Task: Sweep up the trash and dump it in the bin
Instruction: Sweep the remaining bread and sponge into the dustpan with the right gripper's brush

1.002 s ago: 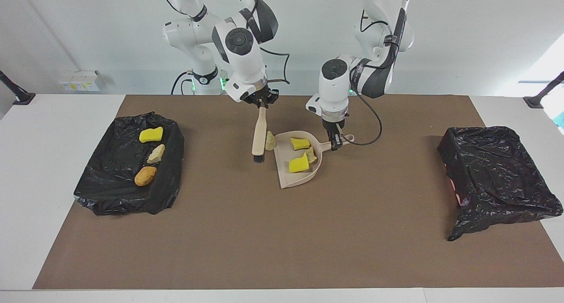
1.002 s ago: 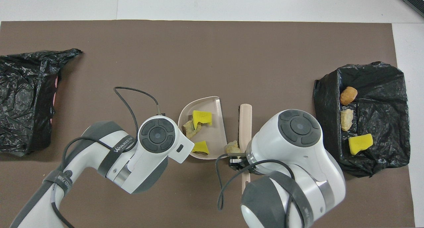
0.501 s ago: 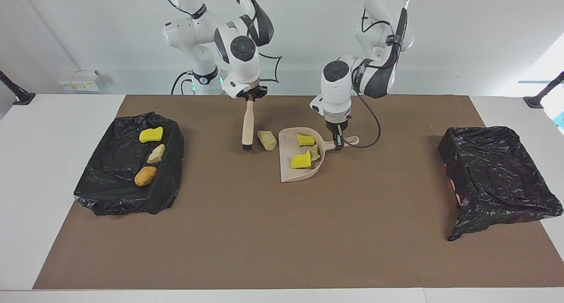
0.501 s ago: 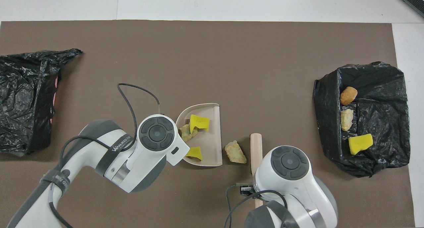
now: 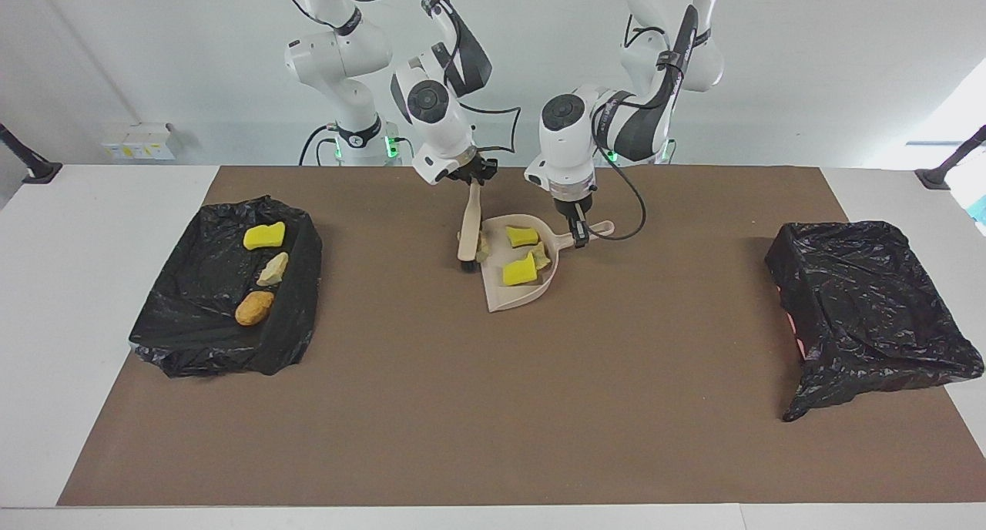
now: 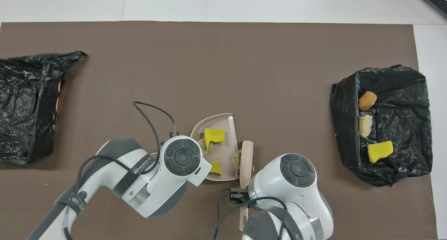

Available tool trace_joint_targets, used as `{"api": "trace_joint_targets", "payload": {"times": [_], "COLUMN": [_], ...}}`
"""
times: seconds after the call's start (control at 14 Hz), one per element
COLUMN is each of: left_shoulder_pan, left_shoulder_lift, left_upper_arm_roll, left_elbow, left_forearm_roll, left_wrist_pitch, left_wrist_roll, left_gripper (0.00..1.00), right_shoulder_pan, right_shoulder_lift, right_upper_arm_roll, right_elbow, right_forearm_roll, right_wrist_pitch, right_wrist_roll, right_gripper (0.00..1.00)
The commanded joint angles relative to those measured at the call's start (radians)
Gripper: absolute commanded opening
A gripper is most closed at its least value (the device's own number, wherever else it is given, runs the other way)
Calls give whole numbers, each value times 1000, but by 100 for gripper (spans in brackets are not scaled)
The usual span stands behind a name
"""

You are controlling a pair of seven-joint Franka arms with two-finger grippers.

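Matte brown mat (image 5: 493, 407), right gripper (image 5: 471, 177) clamping beige brush (image 5: 467, 233), left gripper (image 5: 579, 236) clamping smooth dustpan (image 5: 514, 293).

In the overhead view the left arm's white wrist covers the left claw and the beige plastic dustpan's (image 6: 223, 121) handle. The right arm's wrist partly hides the right claw. The tan crumbly lump (image 6: 237, 157) beside the beige wooden brush (image 6: 246, 159) is half hidden.
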Motion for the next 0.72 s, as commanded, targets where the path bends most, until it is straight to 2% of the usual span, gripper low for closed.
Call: {"api": "trace_joint_targets", "payload": {"times": [0.0,0.14,0.43,0.64], "left_shoulder_pan": [-14,11,51,117], "left_shoulder_lift": [-38,-31,-5,55], "left_upper_arm_roll": [5,6,8,8], "left_elbow": [-60,-61,-31,61], "left_forearm_roll": [0,-6,-37,-101], "left_wrist_pitch": [26,79,90,80], "left_wrist_roll": [3,28,101,162], "left_gripper": [0,0,0,0], "right_shoulder_pan": [4,4,-24,5], "right_shoulder_lift": [39,65,27,-51], "right_upper_arm_roll": [0,0,-15,3], "right_elbow": [57,124,160,128], "right_forearm_roll": [136,150,118,-87], "right_wrist_pitch": [14,-1,-103,-124], "right_wrist_roll": [-78,-61,-20,145], "right_gripper": [0,0,0,0]}}
